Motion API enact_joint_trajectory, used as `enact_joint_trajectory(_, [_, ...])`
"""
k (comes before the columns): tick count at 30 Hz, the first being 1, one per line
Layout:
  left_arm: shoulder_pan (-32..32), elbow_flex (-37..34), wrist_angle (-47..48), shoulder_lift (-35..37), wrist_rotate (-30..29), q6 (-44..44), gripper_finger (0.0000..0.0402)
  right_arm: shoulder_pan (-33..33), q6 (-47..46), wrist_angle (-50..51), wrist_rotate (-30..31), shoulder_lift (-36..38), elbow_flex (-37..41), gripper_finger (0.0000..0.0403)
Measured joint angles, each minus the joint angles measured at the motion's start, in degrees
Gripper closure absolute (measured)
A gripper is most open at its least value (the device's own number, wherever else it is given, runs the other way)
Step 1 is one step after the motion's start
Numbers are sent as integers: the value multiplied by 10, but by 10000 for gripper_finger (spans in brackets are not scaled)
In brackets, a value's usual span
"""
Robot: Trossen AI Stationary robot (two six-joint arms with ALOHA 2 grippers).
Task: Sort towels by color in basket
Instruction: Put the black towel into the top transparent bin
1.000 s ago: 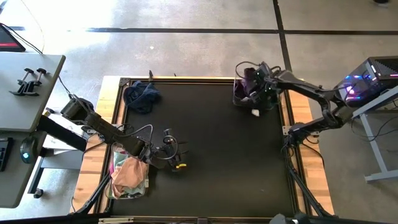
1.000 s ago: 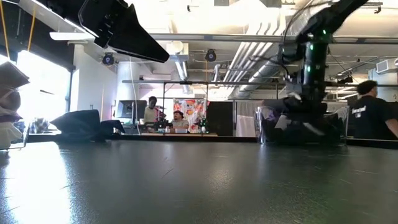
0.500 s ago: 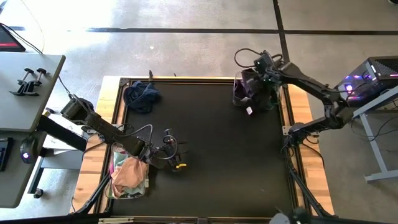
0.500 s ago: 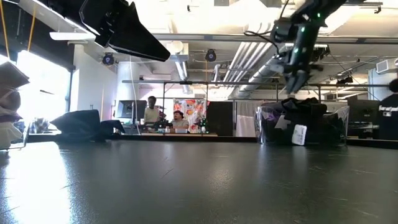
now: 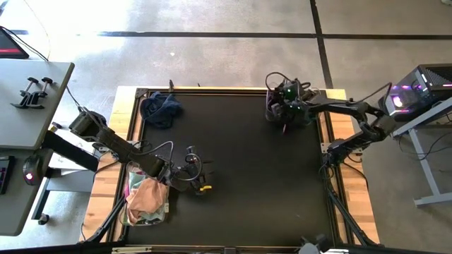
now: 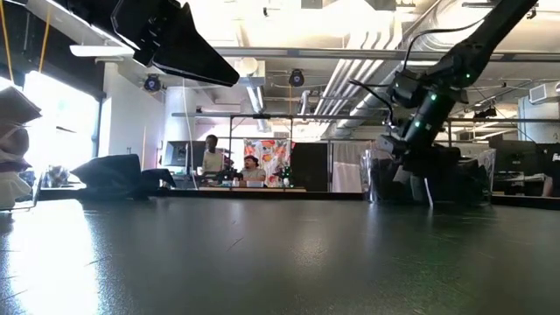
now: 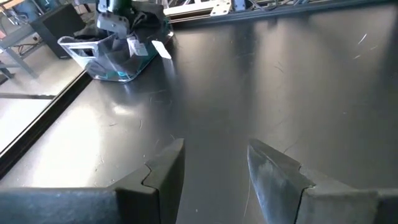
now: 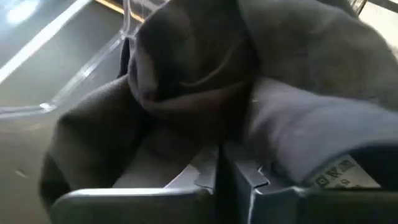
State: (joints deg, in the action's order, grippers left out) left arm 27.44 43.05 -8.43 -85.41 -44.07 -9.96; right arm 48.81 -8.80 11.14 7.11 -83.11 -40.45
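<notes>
Pressing its clenched fingers into the dark towels (image 8: 186, 81) in the far bin (image 5: 272, 107), the right gripper (image 5: 288, 106) should lift clear slowly, lest a tag catch; the left gripper (image 5: 200, 179) waits parted over the counter (image 5: 247, 176).

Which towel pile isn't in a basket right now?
The navy towel pile at the table's far left corner: it lies loose on the mat, unlike the dark ones and the pink ones, both in clear baskets.
</notes>
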Motion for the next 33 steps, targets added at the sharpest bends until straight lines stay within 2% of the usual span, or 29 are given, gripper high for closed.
enact_joint_trajectory(4, [0,0,0,0,0,-3,241,1,25,-16,12,0,6,398])
enact_joint_trajectory(8, [0,0,0,0,0,-3,241,1,37,29,9,0,-38,359])
enact_joint_trajectory(13, [0,0,0,0,0,-4,241,-1,65,196,-18,0,-140,287])
enact_joint_trajectory(17, [0,0,0,0,0,-4,241,-40,127,380,-24,0,-217,263])
enact_joint_trajectory(22, [0,0,-1,0,0,-5,241,-144,130,524,40,0,-246,261])
enact_joint_trajectory(24, [0,0,-1,0,0,-5,241,-201,170,553,52,0,-233,261])
enact_joint_trajectory(25, [0,0,-2,0,0,-5,241,-232,192,565,75,0,-221,261])
enact_joint_trajectory(28, [0,0,-4,0,0,-4,241,-314,230,574,197,0,-173,261])
enact_joint_trajectory(33, [0,0,-4,0,0,-2,241,-380,282,543,320,0,-96,261])
